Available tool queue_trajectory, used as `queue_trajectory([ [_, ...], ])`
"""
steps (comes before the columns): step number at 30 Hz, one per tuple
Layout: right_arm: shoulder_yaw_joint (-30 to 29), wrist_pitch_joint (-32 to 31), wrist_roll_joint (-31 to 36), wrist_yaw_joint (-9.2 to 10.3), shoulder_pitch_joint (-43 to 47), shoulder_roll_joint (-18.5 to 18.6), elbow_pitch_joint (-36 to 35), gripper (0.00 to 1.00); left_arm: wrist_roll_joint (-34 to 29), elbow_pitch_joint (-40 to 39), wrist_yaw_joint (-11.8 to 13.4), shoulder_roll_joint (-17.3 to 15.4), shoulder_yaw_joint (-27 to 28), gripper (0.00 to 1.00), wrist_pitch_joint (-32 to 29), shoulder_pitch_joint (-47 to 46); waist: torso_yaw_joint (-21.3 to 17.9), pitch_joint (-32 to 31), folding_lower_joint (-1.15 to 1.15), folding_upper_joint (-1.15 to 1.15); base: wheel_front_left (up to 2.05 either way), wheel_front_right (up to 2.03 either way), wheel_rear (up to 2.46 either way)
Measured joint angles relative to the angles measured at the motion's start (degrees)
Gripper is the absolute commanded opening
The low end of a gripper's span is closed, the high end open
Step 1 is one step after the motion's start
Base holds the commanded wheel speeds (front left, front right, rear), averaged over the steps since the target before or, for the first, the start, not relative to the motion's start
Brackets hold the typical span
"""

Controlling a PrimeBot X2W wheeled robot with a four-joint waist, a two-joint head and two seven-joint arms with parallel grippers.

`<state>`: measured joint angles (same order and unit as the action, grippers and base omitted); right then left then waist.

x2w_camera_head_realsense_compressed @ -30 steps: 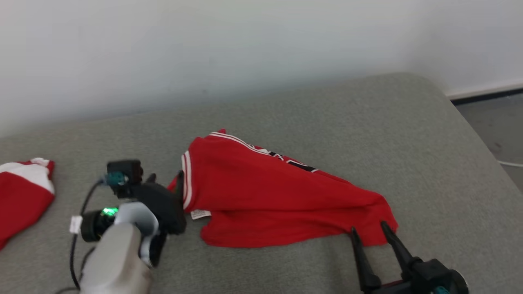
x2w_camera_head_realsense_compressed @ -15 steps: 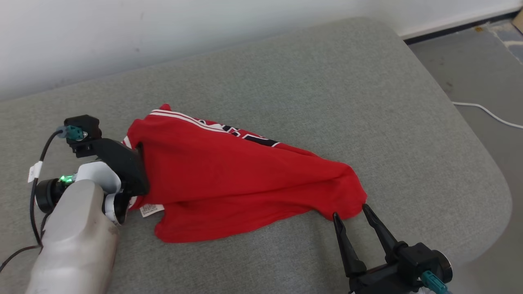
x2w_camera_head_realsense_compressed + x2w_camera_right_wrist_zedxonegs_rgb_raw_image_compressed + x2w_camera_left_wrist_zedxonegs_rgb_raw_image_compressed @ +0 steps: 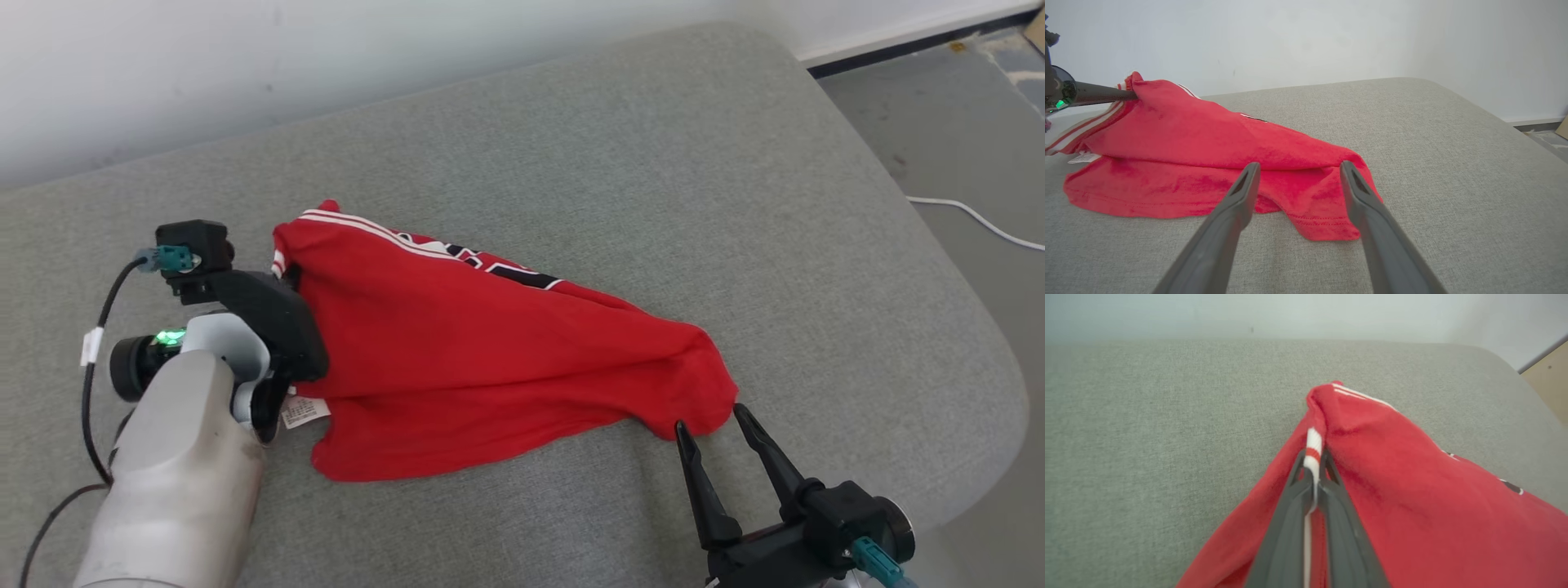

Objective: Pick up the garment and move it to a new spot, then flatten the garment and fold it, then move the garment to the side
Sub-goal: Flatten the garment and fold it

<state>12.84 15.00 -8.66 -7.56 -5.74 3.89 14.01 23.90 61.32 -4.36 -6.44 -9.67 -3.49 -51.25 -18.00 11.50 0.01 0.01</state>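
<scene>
The garment (image 3: 490, 351) is a red jersey with white stripes and black lettering, lying crumpled on a grey cushion (image 3: 653, 163). My left gripper (image 3: 284, 279) is at its left end, shut on the white-striped edge. In the left wrist view the left gripper (image 3: 1314, 459) pinches that trim and lifts the garment (image 3: 1412, 477) into a peak. My right gripper (image 3: 709, 418) is open at the garment's right corner, its fingertips just short of the cloth. In the right wrist view the right gripper (image 3: 1299, 164) frames the hem of the garment (image 3: 1208, 134), and the left gripper (image 3: 1133, 95) shows at the far left.
A white label (image 3: 304, 412) hangs from the garment near my left wrist. The cushion's rounded edge (image 3: 1004, 384) drops off at the right to a grey floor (image 3: 939, 122) with a white cable (image 3: 971, 216). A white wall (image 3: 326, 65) runs behind.
The head camera has swung right and down, so the whole picture has shifted. My left gripper has closed on the garment's striped edge. The right gripper has stayed open at the right corner.
</scene>
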Motion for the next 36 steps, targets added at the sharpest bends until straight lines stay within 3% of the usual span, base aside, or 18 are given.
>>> queue_trajectory([
  [7,-1.25,-0.01,0.14,0.0,1.71,0.33,0.08,1.0,3.98,-5.37,-2.67,2.25,-0.45,0.0,8.76,4.46,2.69,-1.98,-0.01,0.0,0.0,0.0,0.0],
  [8,-1.92,-0.01,0.49,0.0,2.64,0.38,0.1,1.0,5.1,-9.24,-2.81,2.69,-2.31,0.0,10.15,8.8,3.74,-3.0,-0.01,0.0,0.0,0.0,0.0],
  [13,-3.24,-0.04,1.24,0.0,4.64,0.36,0.13,1.0,8.67,-20.25,-3.11,2.87,-7.95,0.0,9.28,20.4,6.19,-5.13,-0.01,-0.01,0.0,0.0,0.0],
  [16,-4.02,-0.29,1.54,0.0,5.65,0.24,0.01,1.0,8.71,-27.29,-3.02,0.42,-9.02,0.0,8.23,29.71,8.1,-6.78,-0.02,-0.01,0.0,0.0,0.0],
  [22,-3.93,-0.78,1.78,0.0,6.42,-0.33,-0.43,1.0,8.33,-38.6,2.65,-3.53,-8.73,0.0,5.11,43.4,11.15,-9.83,-0.02,-0.02,0.0,0.0,0.0],
  [29,-3.75,-0.86,1.79,0.0,6.54,-0.73,-0.32,1.0,4.44,-43.39,9.47,-7.87,-8.72,0.0,1.02,48.13,12.91,-11.55,-0.02,-0.02,0.0,0.0,0.0],
  [30,-3.71,-0.86,1.79,0.0,6.54,-0.75,-0.3,1.0,4.63,-43.5,10.18,-7.94,-8.32,0.29,0.37,48.54,12.91,-11.63,-0.02,-0.02,0.0,0.0,0.0],
  [31,-3.71,-0.85,1.78,0.0,6.54,-0.77,-0.26,1.0,4.79,-43.77,10.68,-7.98,-8.13,0.94,0.12,49.0,12.86,-11.66,-0.02,-0.02,0.0,0.0,0.0],
  [32,-3.75,-0.85,1.77,0.0,6.54,-0.8,-0.19,1.0,4.78,-44.25,11.06,-8.0,-8.05,1.0,0.15,49.37,12.81,-11.69,-0.02,-0.01,0.0,0.0,0.0],
  [36,-4.01,-0.77,1.7,0.0,6.63,-0.86,0.01,1.0,4.85,-46.65,12.49,-8.76,-7.0,1.0,-0.1,49.46,12.62,-11.92,-0.01,-0.01,0.0,0.0,0.0],
])
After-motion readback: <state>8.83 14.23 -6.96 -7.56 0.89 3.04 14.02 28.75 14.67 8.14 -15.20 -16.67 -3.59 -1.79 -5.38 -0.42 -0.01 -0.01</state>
